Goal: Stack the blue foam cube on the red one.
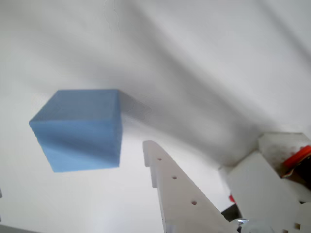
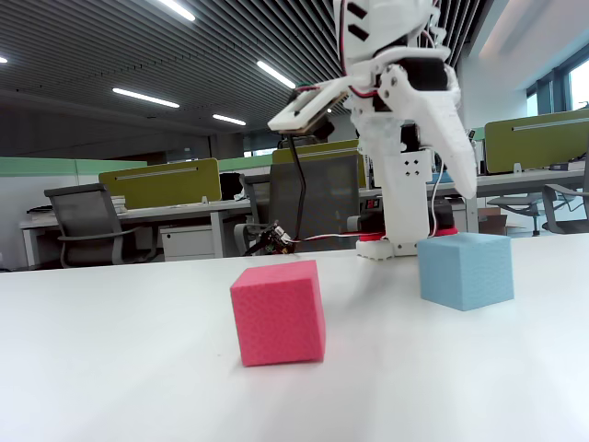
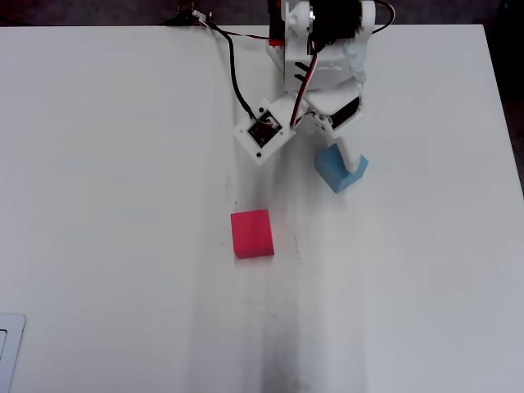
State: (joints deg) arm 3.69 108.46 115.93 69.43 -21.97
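Note:
The blue foam cube (image 3: pixel 340 172) sits on the white table just in front of the arm's base; it also shows in the fixed view (image 2: pixel 466 270) and the wrist view (image 1: pixel 80 128). The red cube (image 3: pixel 251 233) sits apart from it, nearer the table's middle, and at the front in the fixed view (image 2: pixel 278 311). My gripper (image 3: pixel 337 147) hovers over the blue cube and holds nothing. In the wrist view one white finger (image 1: pixel 163 170) stands right of the cube, with no second finger against it, so the jaws look open.
The arm's white base (image 3: pixel 323 33) stands at the table's far edge, with cables (image 3: pixel 233 70) trailing to the left of it. Office desks and chairs (image 2: pixel 92 221) lie beyond the table.

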